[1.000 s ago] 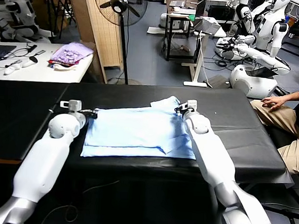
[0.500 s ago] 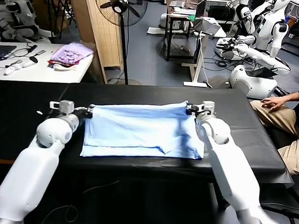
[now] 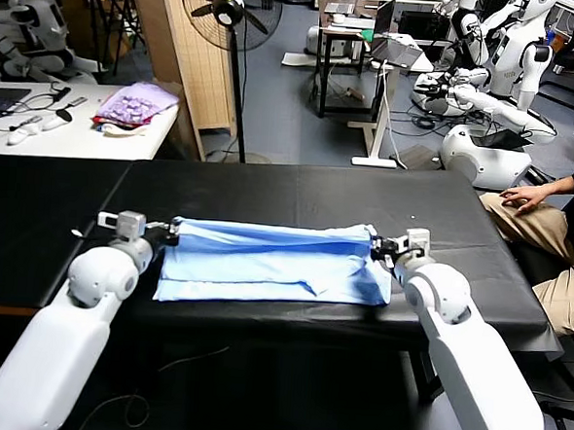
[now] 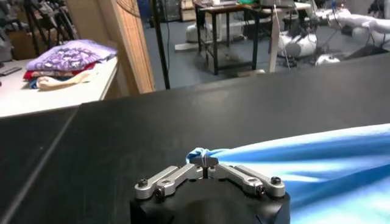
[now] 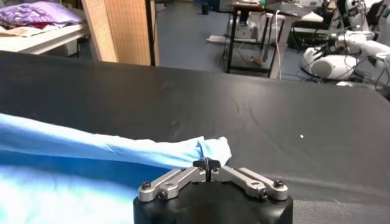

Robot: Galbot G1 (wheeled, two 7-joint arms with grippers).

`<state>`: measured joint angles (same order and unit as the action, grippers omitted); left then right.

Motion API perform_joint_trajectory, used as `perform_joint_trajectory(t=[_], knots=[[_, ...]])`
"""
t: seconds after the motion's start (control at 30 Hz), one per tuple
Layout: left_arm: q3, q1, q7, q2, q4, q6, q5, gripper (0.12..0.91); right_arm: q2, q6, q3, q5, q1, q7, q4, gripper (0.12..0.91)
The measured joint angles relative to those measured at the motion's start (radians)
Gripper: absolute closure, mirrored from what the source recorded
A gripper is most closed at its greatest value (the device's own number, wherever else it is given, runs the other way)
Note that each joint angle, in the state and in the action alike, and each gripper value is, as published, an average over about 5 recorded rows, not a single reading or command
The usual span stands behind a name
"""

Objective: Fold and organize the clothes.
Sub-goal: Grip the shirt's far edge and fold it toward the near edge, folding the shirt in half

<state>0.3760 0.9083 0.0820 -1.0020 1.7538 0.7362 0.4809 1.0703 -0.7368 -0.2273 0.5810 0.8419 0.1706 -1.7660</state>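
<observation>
Two end effectors hold the T-shirt [image 3: 269,264] by its far edge: the left end effector [image 3: 172,232] is clenched on the left corner, the right end effector [image 3: 375,247] on the right corner, with the fabric bunched between the jaws in both wrist views. The shirt lies on the black tabletop [image 3: 298,191] near its front edge, long axis running left to right. This looks like a lengthwise fold, the far edge being drawn toward the near hem. Next, both corners likely need lowering evenly onto the near edge, then releasing.
</observation>
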Motion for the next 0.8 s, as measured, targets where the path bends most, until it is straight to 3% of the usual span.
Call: perform_joint_trajectory(t=[0.43, 0.53, 0.67, 0.8], knots=[[0.014, 0.108, -0.015, 0.007, 0.061, 0.000, -0.070, 0.902, -0.015, 0.000, 0.002, -0.013, 0.062, 0.003, -0.039, 0.904], [0.016, 0.127, -0.014, 0.005, 0.070, 0.000, -0.076, 0.902, -0.014, 0.001, 0.001, -0.017, 0.076, -0.001, -0.048, 0.868], [0.020, 0.144, -0.012, 0.002, 0.084, 0.000, -0.084, 0.862, -0.019, 0.001, -0.014, -0.027, 0.091, -0.011, -0.073, 0.654], [0.029, 0.155, -0.011, 0.004, 0.105, 0.000, -0.079, 0.682, -0.022, 0.001, -0.050, -0.009, 0.090, -0.026, -0.107, 0.453]])
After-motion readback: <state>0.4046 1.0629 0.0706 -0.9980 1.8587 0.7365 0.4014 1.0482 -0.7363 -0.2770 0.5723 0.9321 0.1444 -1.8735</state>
